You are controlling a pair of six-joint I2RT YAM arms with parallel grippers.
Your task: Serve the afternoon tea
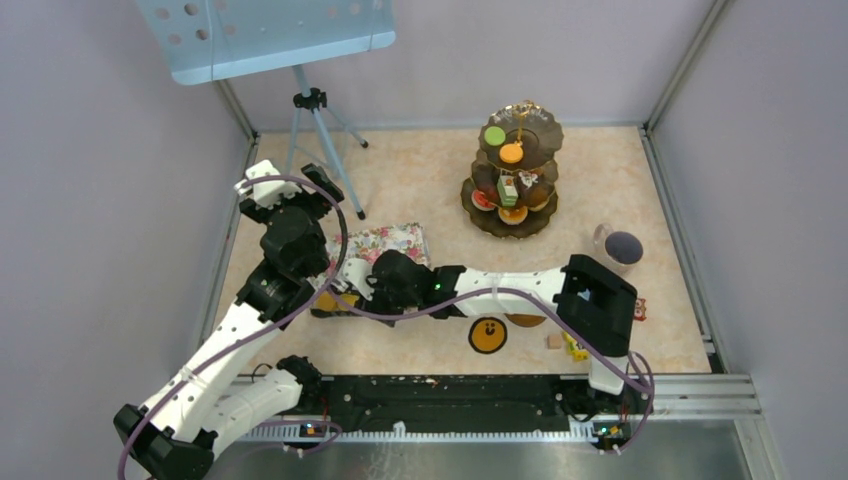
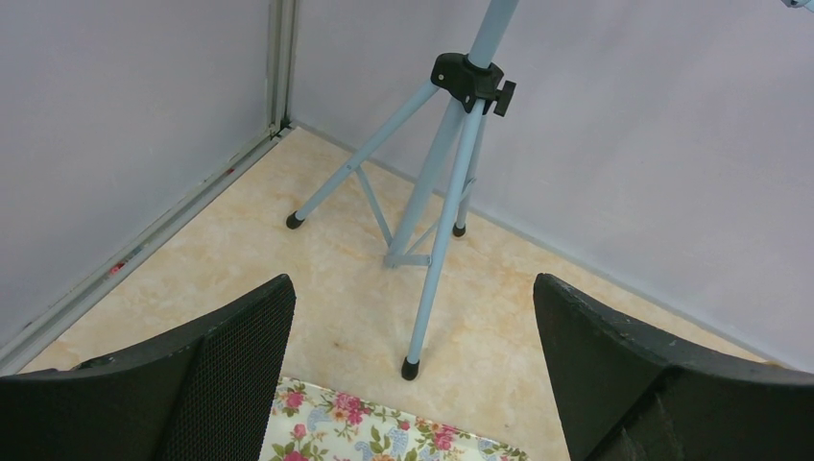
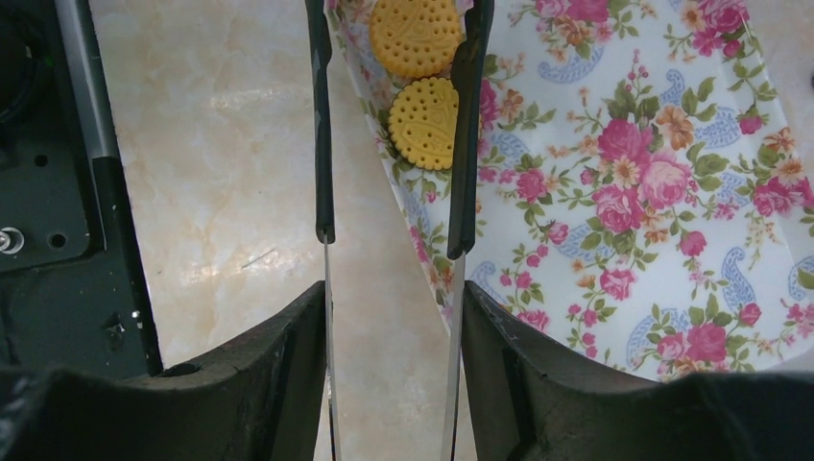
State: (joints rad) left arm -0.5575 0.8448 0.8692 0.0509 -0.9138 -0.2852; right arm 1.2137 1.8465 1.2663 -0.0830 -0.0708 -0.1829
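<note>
Top: three-tier stand (image 1: 530,226) sitting at the worktop's (image 1: 420,180) far side, right arm reaching over floral tray (image 1: 400,240) | Left wrist: left claw (image 2: 413,288) standing spread, empty, clear | Right wrist: right claw (image 3: 392,298) pinching tongs (image 3: 323,144), straddling biscuit (image 3: 415,34), presumably for pickup.

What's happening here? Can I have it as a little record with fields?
Left claw: open, empty, near a tripod
Right claw: shut on tongs
Tongs: arms either side of two yellow biscuits
Biscuits' place: floral tray
Tiered stand: holds pastries, apart from both claws
</note>
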